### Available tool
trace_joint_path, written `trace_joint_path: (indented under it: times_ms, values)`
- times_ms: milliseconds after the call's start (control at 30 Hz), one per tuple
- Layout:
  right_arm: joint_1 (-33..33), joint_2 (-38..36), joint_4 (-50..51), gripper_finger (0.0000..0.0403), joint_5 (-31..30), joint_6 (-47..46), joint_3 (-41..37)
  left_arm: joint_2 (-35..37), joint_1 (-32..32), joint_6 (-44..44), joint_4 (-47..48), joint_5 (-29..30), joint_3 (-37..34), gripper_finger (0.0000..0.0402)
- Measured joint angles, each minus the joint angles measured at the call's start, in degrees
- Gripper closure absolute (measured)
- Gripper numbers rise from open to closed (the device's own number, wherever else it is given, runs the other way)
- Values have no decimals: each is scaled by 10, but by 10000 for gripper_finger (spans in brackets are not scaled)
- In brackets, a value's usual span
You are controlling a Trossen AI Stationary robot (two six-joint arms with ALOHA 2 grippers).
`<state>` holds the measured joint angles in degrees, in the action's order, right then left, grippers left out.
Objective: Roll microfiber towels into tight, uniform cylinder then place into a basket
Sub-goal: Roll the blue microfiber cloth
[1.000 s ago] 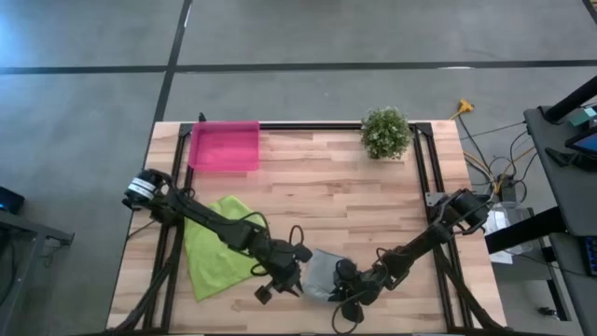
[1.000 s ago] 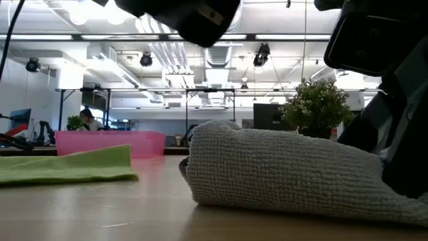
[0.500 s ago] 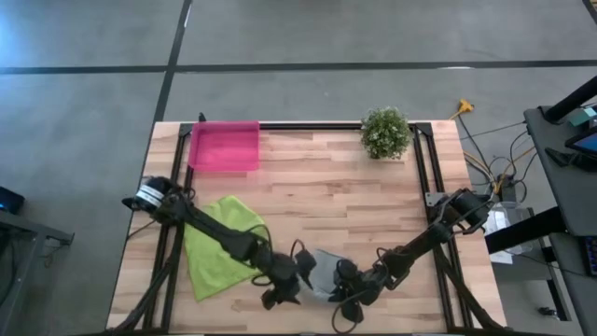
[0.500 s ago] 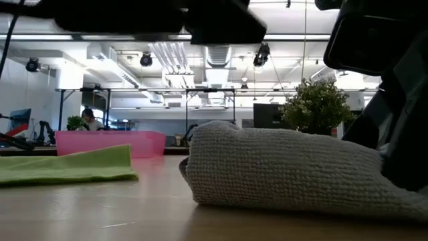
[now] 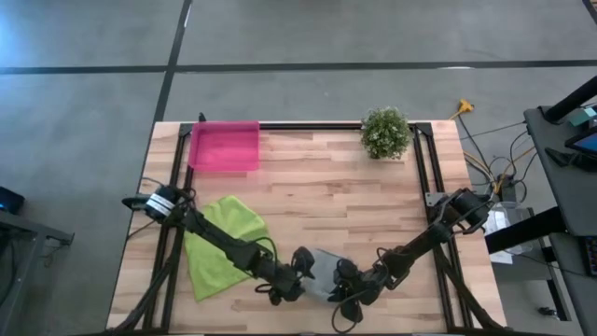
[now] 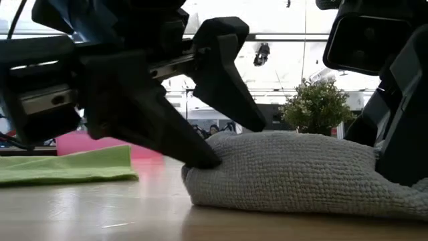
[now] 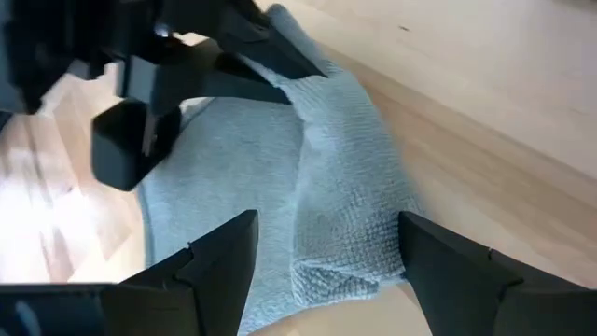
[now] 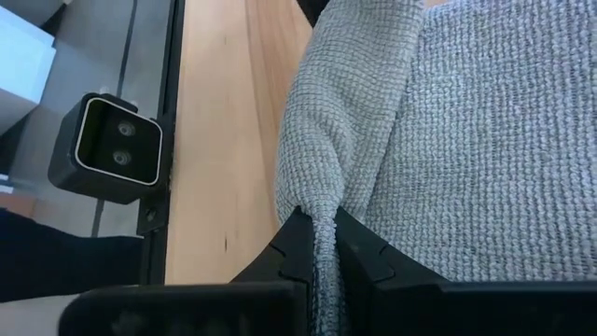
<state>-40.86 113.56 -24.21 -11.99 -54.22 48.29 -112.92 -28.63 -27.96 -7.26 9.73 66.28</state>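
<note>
The grey towel (image 5: 322, 273) lies bunched at the table's (image 5: 345, 196) near edge, largely hidden from above by both arms. The right hand (image 8: 317, 245) pinches one fold; the left hand (image 7: 322, 247) straddles its other end, fingers spread. The green towel (image 5: 219, 245) lies flat nearby, partly under the left arm.

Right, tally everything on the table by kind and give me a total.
Towels: 2, a green towel and a grey towel
Pink tray: 1
Potted plant: 1
Total: 4
</note>
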Motion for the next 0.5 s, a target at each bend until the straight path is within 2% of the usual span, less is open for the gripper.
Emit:
trace_joint_path:
  times_ms: [500]
  values:
    - [0, -3, 2, 390, 1, 0, 0, -4, -8, 37, 6, -35, 0, 159]
